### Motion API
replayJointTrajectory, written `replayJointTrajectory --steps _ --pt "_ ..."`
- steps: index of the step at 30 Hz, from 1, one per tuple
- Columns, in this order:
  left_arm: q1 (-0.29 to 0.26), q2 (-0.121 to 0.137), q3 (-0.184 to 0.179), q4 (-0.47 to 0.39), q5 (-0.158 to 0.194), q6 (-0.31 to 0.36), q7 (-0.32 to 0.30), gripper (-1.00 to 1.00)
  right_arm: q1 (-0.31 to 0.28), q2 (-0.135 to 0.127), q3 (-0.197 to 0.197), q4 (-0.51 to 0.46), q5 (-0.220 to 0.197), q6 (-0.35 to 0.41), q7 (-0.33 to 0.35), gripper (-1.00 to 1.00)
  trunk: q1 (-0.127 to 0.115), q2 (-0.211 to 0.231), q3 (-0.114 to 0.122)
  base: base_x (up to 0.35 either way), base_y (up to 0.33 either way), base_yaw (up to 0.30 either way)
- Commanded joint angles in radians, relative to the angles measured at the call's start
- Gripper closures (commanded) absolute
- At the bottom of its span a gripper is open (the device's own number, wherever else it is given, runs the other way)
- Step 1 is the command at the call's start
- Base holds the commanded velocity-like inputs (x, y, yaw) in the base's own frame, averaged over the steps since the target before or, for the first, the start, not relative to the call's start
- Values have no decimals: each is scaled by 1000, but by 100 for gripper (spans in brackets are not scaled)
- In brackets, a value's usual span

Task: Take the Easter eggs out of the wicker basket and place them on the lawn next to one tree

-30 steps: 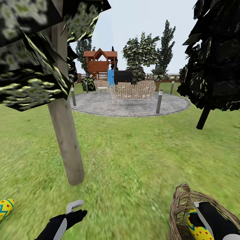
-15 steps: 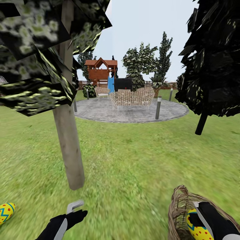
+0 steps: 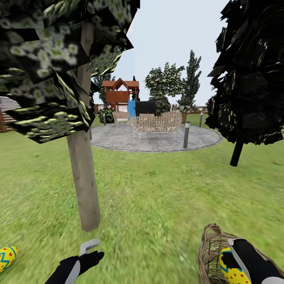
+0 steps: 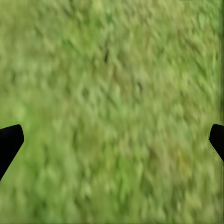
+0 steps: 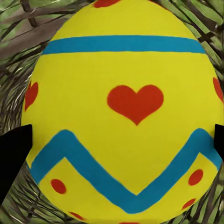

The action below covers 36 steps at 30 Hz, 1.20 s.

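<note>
Grass surrounds the wicker basket (image 3: 211, 252), where the right end effector (image 3: 236, 262) straddles 1 egg (image 3: 230, 272), grip unclear.

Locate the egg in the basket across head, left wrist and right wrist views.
Head view: the egg sits in the wicker basket at lower right, partly behind the right gripper.
Left wrist view: not in it; blurred lawn between the fingertips.
Right wrist view: the egg is dead centre, close up.
Shared landmark: basket weave around the egg in head and right wrist views.
</note>
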Motion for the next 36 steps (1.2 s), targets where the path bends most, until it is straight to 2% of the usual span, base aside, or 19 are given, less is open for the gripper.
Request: replayJointTrajectory --steps 1,8,14,22,31,36 --pt "0 -4 4 -1 7 7 -3 -100 0 0 0 -1 -1 5 -1 100 -1 0 3 0 0 0" --pt "0 -13 4 0 5 7 -3 -100 0 2 0 -1 -1 5 -1 100 -4 1 30 0 0 0" --pt "0 -23 4 0 5 7 -3 -100 0 9 0 -1 -1 5 -3 100 -27 43 49 0 0 0" --pt "0 -25 4 3 5 7 -6 -100 0 9 0 -1 -1 5 -2 100 -57 99 74 0 149 0" --pt "0 -27 4 17 5 7 -6 -100 0 9 -1 -1 -1 5 -3 100 -92 162 102 -2 8 0" --pt "0 -27 4 18 5 -8 -6 -100 0 9 -1 13 -1 3 -2 100 -111 197 118 -243 56 0"
